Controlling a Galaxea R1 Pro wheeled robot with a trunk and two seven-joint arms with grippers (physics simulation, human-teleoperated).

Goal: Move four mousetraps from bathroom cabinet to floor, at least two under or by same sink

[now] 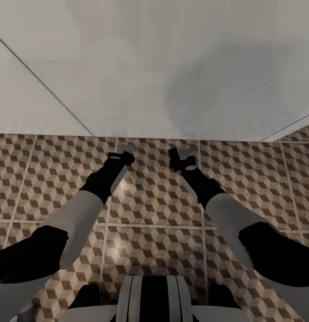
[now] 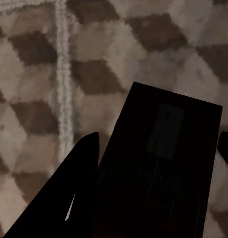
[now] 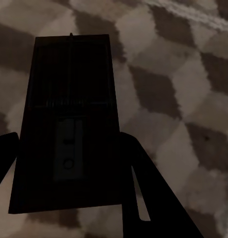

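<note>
Mousetraps fill both grippers. The left gripper (image 1: 126, 157), at about 11 o'clock from the robot's trunk in the head view, is clamped on one mousetrap (image 2: 158, 163), whose dark flat board sits between the two fingers (image 2: 77, 191) in the left wrist view. The right gripper (image 1: 183, 157), at about 1 o'clock, is clamped on another mousetrap (image 3: 69, 124), held the same way between its fingers (image 3: 143, 193). Both hang above the bathroom floor (image 1: 150, 201), its cube-patterned tiles divided by pale grout lines. A plain pale wall (image 1: 154, 67) rises at 12 o'clock, beyond the grippers.
</note>
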